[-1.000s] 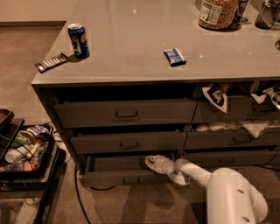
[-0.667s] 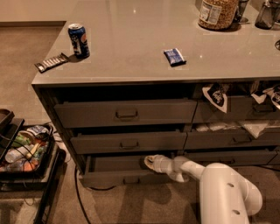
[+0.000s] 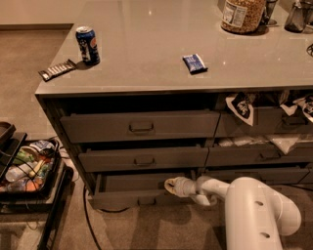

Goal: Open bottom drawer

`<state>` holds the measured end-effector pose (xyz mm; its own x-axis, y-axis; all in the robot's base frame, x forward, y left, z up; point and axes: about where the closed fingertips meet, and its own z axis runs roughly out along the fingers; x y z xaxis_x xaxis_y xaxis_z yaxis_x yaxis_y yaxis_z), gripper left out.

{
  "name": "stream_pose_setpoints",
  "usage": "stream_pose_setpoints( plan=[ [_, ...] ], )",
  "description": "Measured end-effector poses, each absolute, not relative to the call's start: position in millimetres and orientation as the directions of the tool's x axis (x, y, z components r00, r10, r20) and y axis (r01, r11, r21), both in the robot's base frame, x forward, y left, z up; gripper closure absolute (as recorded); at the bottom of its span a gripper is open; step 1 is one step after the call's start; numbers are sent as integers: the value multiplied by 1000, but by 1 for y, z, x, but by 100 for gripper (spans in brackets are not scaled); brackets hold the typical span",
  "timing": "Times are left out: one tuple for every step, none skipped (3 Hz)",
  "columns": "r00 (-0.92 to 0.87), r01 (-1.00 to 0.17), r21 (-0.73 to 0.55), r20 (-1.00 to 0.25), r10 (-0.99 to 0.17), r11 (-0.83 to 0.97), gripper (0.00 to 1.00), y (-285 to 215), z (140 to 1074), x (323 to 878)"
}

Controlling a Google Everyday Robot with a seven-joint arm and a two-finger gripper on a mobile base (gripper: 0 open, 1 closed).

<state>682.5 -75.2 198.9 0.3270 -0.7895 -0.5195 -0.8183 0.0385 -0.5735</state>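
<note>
Hovering low | our gripper (image 3: 170, 186) sits just above the right end of the bottom drawer (image 3: 117, 199), which is partly out | pull handle (image 3: 145, 200) lies left-below | we cannot tell its grip

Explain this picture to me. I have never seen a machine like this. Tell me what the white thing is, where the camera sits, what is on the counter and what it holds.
The white tube at lower right is the robot's single arm, which rides on a mobile base. At its tip is the gripper, its clamp-like hand. The gripper is at the top edge of the bottom drawer, right of the small handle, and that drawer is partly pulled out. Whether the gripper grips anything cannot be told.

There is one camera. Its mount is not on record, but it looks down at the cabinet from above.

On the countertop are a blue soda can, a dark wrapped bar, a small blue packet and a jar.
</note>
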Motion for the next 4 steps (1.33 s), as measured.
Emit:
stream_pose_setpoints(
  plan=[
    [323, -828, -560, -522, -789, 32, 100, -75, 197, 671],
    [315, -856, -517, -531, -787, 7, 100, -66, 186, 658],
    [288, -894, -448, -558, -778, -9, 100, -63, 184, 651],
    [229, -946, -322, -589, -775, -34, 100, -62, 185, 633]
  ],
)
